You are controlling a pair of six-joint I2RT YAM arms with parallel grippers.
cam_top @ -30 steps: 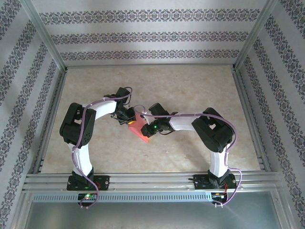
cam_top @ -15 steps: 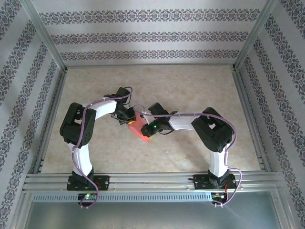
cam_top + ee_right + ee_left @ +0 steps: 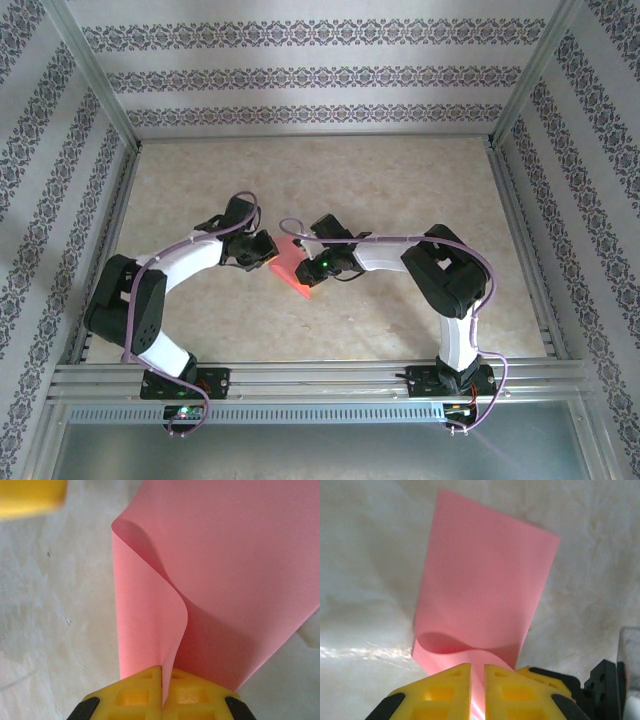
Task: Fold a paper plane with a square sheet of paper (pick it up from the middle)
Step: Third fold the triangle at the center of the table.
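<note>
The square sheet of paper (image 3: 289,267) is salmon pink, lying on the table at mid-table, held only by my right gripper. My right gripper (image 3: 306,263) is shut on one folded edge; in the right wrist view the paper (image 3: 225,570) curls up out of the pinched yellow tips of that gripper (image 3: 162,679). My left gripper (image 3: 266,254) is at the sheet's left side. In the left wrist view its yellow fingers (image 3: 440,690) stand a narrow gap apart, with the paper (image 3: 485,580) showing through that gap (image 3: 477,685) and bulging just ahead of it. No paper plane shape is visible.
The beige marbled table (image 3: 400,180) lies under the paper. Aluminium rails (image 3: 320,375) run along the near edge, and patterned walls (image 3: 320,75) close in the back and sides. A yellow fingertip of the left gripper (image 3: 30,497) shows at the right wrist view's top left.
The left arm's elbow has swung down and to the left, drawing the left gripper slightly back from the paper. Its jaws have parted a little. The right arm and the paper have stayed put.
</note>
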